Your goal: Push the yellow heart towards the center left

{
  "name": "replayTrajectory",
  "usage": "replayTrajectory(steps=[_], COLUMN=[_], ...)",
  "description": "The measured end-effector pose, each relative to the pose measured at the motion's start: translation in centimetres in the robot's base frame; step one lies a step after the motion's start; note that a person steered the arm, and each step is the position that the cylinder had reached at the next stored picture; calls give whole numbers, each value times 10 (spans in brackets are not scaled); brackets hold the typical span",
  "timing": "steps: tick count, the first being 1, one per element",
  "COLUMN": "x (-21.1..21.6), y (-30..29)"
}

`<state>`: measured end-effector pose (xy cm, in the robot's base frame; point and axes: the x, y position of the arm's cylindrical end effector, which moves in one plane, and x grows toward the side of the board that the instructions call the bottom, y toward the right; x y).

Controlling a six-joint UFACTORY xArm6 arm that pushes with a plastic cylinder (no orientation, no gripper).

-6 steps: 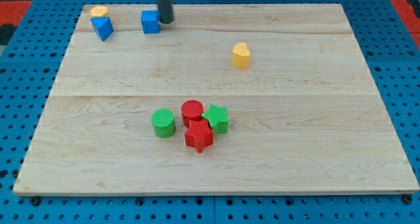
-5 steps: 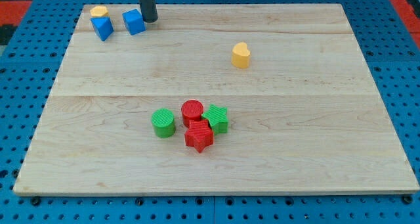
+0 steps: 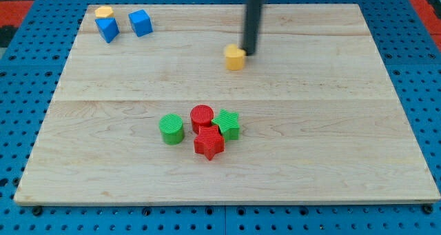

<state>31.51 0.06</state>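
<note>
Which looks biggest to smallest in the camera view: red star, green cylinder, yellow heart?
1. Red star
2. Green cylinder, only slightly smaller
3. Yellow heart, but it sits farther up the board, so distance may shrink it.

A pale wooden worktop carries a yellow heart near its upper middle, two blue blocks and a small yellow block at the view's top left, and a lower-centre cluster of green cylinder, red cylinder, green star and red star.
</note>
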Motion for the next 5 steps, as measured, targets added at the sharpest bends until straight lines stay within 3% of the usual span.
replayTrajectory(steps=[1, 2, 3, 4, 5], x=[-37, -28, 18, 20, 22], y=[-40, 38, 33, -35, -33])
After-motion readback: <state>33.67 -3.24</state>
